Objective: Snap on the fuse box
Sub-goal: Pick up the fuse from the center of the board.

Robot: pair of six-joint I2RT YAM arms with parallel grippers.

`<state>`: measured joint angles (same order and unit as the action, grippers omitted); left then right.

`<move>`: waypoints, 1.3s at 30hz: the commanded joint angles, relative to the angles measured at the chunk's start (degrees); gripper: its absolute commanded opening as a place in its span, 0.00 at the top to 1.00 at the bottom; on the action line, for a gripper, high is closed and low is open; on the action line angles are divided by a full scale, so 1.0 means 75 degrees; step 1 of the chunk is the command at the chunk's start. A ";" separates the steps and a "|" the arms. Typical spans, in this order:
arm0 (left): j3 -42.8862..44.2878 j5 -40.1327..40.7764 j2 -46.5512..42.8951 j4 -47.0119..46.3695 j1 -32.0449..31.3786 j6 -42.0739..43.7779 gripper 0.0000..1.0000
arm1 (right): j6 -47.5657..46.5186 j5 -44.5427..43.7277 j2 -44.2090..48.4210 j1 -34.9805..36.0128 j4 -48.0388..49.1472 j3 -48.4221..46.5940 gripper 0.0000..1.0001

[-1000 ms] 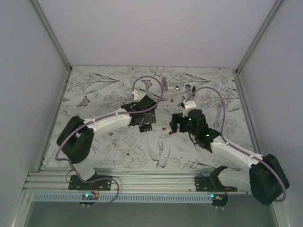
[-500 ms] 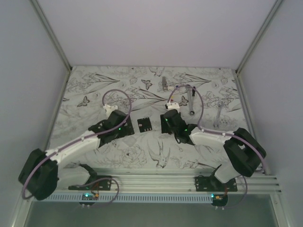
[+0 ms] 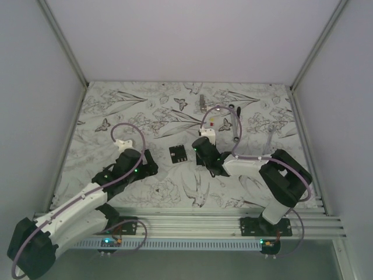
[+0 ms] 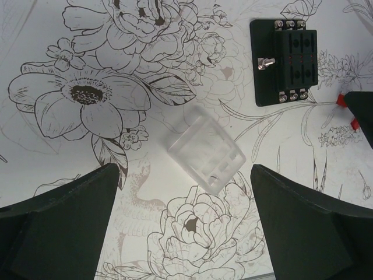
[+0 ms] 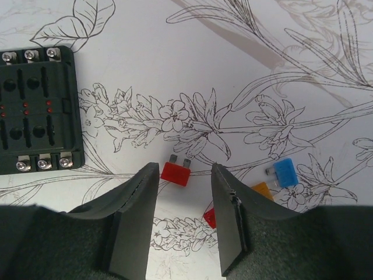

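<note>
Over the last second both arms have swung round. My left gripper (image 4: pixel 185 169) has drawn back off the small black square plastic fuse box (image 3: pixel 178 154), which now lies uncovered on the flower-printed table cloth (image 3: pixel 116 111) between the 2 arms. The right gripper (image 5: pixel 185 169) has come in just beside the box. The left jaws are spread as wide as they go above a clear rectangular plastic cover (image 4: pixel 207 153) lying near the box but apart from it. The right jaws have narrowed to a half gap around 1 small red blade fuse (image 5: pixel 176 173), pinching nothing yet. I judge the cover remains to be snapped on. I can read no brand, label or lettering anywhere.
</note>
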<state>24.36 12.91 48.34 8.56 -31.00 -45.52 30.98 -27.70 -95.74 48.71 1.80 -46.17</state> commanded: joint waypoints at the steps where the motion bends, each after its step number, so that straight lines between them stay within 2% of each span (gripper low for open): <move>1: -0.0154 -0.0180 -0.0070 -0.0072 0.0066 -0.0095 0.00 | 0.0348 -0.0072 -0.0218 0.0122 0.0095 -0.0218 0.53; 9: -0.0138 -0.0243 -0.0076 -0.0051 0.0067 -0.0142 0.00 | 0.0317 -0.0099 -0.0476 0.0209 0.0086 -0.0284 0.55; 18: -0.0100 -0.0320 -0.0071 -0.0052 0.0067 -0.0164 0.00 | 0.0116 -0.0392 0.0042 0.0169 -0.0202 0.0069 0.54; 33: 0.0033 -0.0406 0.0055 -0.0060 0.0067 -0.0119 0.00 | -0.0209 0.0307 -0.0349 0.0127 -0.0274 -0.0256 0.58; 39: 0.0076 -0.0427 0.0129 -0.0065 0.0067 -0.0107 0.00 | -0.0185 0.0290 -0.0487 0.0103 -0.0345 -0.0301 0.64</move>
<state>24.05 10.33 48.95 8.58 -30.74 -46.52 29.50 -26.02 -97.91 49.69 0.27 -47.31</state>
